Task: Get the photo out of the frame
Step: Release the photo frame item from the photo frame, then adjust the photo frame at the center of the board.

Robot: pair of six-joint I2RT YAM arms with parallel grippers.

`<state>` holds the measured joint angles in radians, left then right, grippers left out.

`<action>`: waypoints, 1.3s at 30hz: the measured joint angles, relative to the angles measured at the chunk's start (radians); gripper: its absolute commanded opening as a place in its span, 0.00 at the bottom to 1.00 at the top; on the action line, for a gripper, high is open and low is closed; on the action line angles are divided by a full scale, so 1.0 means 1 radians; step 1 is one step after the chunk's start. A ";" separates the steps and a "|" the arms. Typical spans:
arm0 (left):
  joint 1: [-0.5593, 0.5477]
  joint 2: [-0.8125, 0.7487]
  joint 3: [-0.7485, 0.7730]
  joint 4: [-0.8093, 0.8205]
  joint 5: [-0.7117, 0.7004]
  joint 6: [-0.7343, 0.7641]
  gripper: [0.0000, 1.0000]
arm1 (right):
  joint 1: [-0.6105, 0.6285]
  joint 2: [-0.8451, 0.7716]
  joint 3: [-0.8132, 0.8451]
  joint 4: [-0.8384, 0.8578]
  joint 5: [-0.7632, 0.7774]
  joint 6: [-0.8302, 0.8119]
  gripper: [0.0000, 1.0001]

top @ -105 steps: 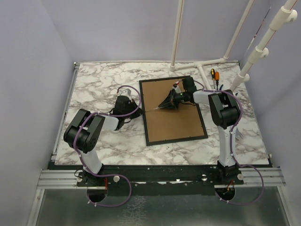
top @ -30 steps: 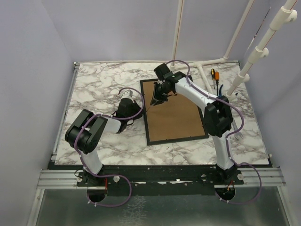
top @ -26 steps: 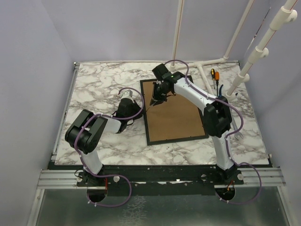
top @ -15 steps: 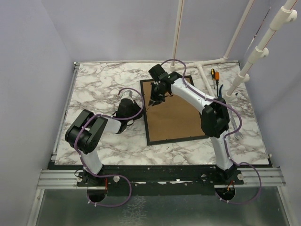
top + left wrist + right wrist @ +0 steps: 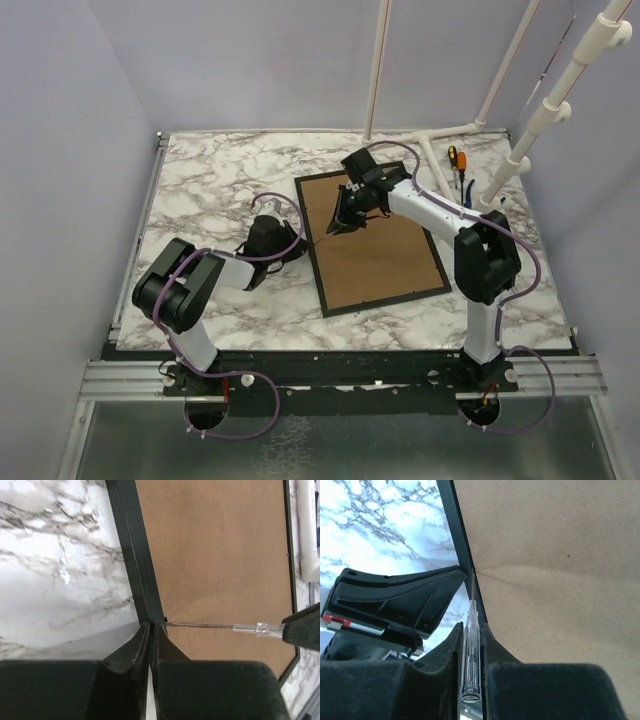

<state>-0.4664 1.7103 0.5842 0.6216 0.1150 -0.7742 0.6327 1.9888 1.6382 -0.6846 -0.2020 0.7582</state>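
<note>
my right gripper (image 5: 471, 626) is clenched on a slim clear-handled screwdriver (image 5: 471, 660). its thin metal blade reaches the inner left edge of the frame (image 5: 375, 250), where the brown fibreboard back meets the thin black border. my left gripper (image 5: 151, 626) has its jaws pressed together with nothing between them. its tips touch the outer side of that same border, right across from the blade tip. the black body of my left gripper lies just beside the border, crowding the blade's left side. the frame lies face down and slightly askew on the white, grey-veined marble-patterned table (image 5: 210, 180). its back is matt and flat, with a faint line running across it from the blade tip. the photo is hidden beneath the board. at the table's far right, well apart from the frame, an orange-handled screwdriver (image 5: 452, 157) lies beside white plastic pipes (image 5: 432, 140).
</note>
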 measured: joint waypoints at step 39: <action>-0.005 0.066 0.326 -0.451 -0.129 0.129 0.41 | -0.270 -0.341 -0.551 0.362 -0.443 -0.150 0.01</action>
<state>-0.4713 1.7767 0.9104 0.1711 -0.0135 -0.6453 0.3622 1.6482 1.0874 -0.3229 -0.6449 0.6079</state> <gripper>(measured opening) 0.421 0.147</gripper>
